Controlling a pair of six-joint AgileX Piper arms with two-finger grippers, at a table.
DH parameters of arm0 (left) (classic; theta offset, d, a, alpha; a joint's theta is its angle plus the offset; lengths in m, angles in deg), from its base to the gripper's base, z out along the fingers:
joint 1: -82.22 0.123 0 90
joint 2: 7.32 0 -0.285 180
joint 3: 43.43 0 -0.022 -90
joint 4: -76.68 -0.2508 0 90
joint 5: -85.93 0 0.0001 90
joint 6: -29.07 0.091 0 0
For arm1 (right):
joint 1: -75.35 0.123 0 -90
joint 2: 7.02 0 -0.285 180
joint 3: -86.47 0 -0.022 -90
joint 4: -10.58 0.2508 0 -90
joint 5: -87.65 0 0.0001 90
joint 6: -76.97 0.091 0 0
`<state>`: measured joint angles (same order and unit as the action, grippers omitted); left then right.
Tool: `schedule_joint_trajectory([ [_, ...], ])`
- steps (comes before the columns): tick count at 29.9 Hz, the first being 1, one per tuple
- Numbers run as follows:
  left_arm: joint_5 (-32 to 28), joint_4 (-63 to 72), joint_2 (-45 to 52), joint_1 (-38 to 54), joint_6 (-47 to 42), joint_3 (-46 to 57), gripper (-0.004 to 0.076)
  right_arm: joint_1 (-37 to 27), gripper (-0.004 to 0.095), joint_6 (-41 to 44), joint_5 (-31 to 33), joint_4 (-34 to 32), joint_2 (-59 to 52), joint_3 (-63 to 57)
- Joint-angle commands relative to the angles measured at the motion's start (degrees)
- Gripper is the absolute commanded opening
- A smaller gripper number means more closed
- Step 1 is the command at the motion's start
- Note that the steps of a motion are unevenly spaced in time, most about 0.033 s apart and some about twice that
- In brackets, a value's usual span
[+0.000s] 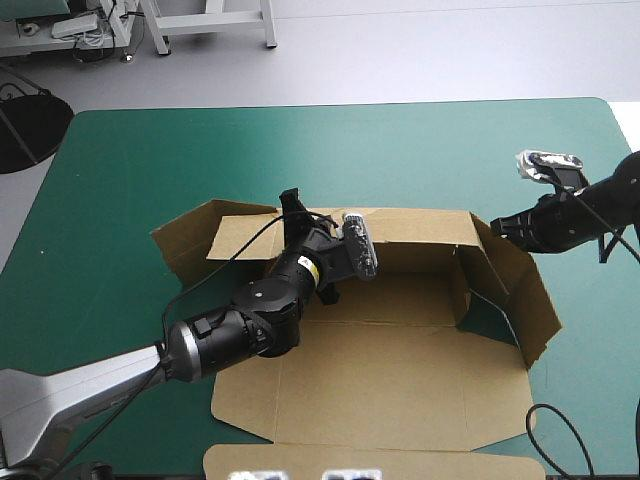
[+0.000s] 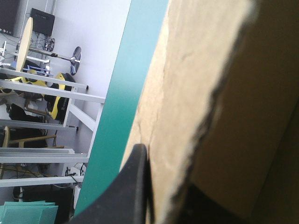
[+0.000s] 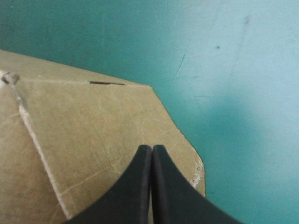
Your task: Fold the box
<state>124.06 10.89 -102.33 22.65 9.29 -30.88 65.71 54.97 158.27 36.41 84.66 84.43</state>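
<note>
Teal-green cover [image 1: 150,150] across the table, and the brown box [image 1: 400,370] sits in the middle of it, part-raised. Left gripper [image 2: 163,172] first: black fingers all but together, clamped on the upright far wall [image 1: 420,228] with the board sandwiched between them. From above, that gripper [image 1: 296,212] reaches in across the box floor. Right gripper [image 3: 152,149] has its fingers pressed together in one pointed arch, tips over the right-hand flap [image 3: 93,126], which stands tilted at the box's right side. The near panel lies flat toward the table's near edge.
</note>
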Motion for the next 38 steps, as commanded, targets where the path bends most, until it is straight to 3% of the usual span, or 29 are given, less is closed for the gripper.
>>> schedule_joint_trajectory([
  [1,0.7,2.9,1.2,0.2,-2.1,-0.4,-0.0009,-0.2,-0.0018,-2.3,1.0,4.6,-3.5,-1.4],
  [9,2.5,-3.4,1.2,0.3,-2.4,-0.4,-0.0009,-0.2,-0.0018,-3.3,1.0,6.5,-6.0,-2.5],
  [18,2.1,-10.7,1.3,0.8,-17.5,-0.4,-0.0009,-0.3,-0.0018,-3.3,0.4,5.6,-6.1,-2.4],
  [26,3.4,-10.5,1.3,0.8,-19.6,-2.0,-0.0009,-0.3,-0.0018,-3.0,-3.3,5.1,-6.0,-0.4],
  [38,4.1,-8.6,1.2,0.8,-16.5,-2.1,-0.0009,-0.3,-0.0018,-2.1,0.0,2.8,-5.3,1.8],
])
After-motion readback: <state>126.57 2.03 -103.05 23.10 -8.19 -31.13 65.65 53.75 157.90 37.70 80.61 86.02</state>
